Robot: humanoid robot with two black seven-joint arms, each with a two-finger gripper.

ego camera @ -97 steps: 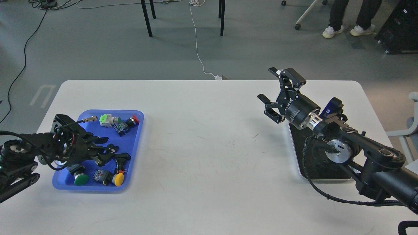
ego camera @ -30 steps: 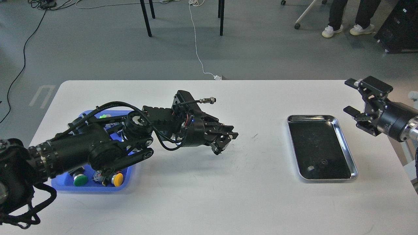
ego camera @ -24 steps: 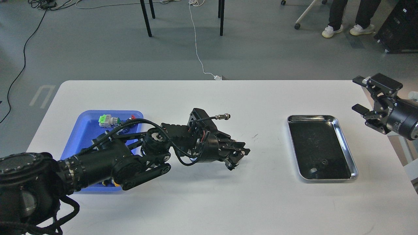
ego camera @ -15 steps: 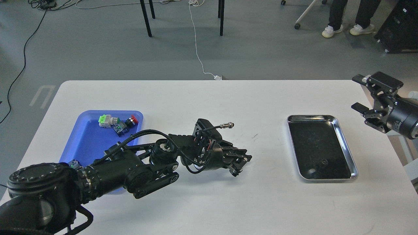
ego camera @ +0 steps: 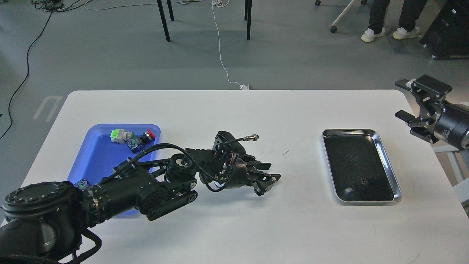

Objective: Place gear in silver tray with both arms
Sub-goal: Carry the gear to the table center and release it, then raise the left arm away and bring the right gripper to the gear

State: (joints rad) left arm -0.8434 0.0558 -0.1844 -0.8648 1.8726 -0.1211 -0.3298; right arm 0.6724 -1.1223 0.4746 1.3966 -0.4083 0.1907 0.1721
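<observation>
The silver tray lies on the right of the white table. A small dark gear rests on its dark floor near the front, beside a pale spot. My left gripper hangs low over the middle of the table, well left of the tray. Its dark fingers overlap, so I cannot tell whether they hold anything. My right gripper is open and empty. It hovers past the table's right edge, to the upper right of the tray.
A blue plastic tray sits at the left, partly hidden by my left arm. It holds a green-and-white part, a red button and a blue part. A person's feet and chair legs are on the floor beyond the table.
My left arm has swung from the blue tray to the table's middle, then lifted slightly. My right arm has pulled back from over the silver tray to beyond the right edge, uncovering the tray.
</observation>
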